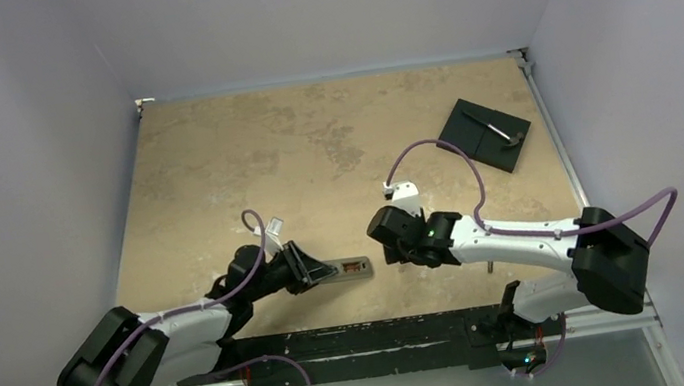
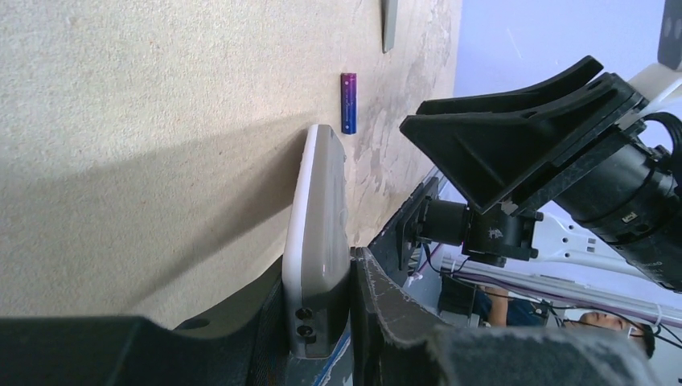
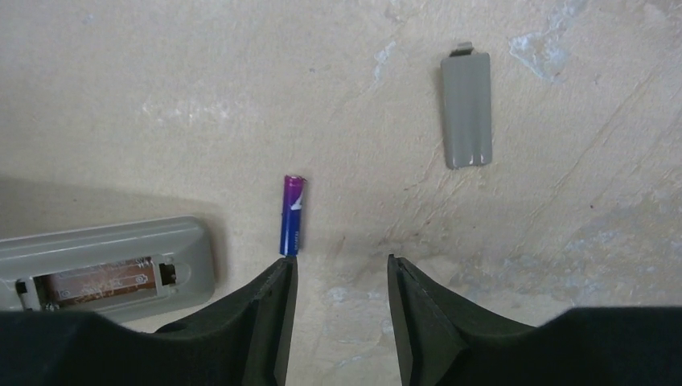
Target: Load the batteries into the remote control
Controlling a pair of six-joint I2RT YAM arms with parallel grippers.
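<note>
**Top view.** Shows the left claw (image 1: 313,270) clamped narrowly on one end of the remote (image 1: 344,274), which is held back up above the table (image 1: 262,154) with its bay uncovered. Places the right claw (image 1: 387,242) just past the remote's free end and a black plate (image 1: 491,132) well beyond it. Does not resolve the loose battery.

**Left wrist view.** Confirms the grip: fingers (image 2: 386,314) pressed on both faces of the remote (image 2: 318,233). Adds the loose battery (image 2: 348,103) near the remote's far end.

**Right wrist view.** Reveals a seated battery (image 3: 100,281) inside the remote (image 3: 104,241). Shows the loose battery (image 3: 293,215) beside it and the cover strip (image 3: 466,112) farther off. Shows the right claw (image 3: 342,273) about half open and holding nothing, one fingertip at the battery's near end.
</note>
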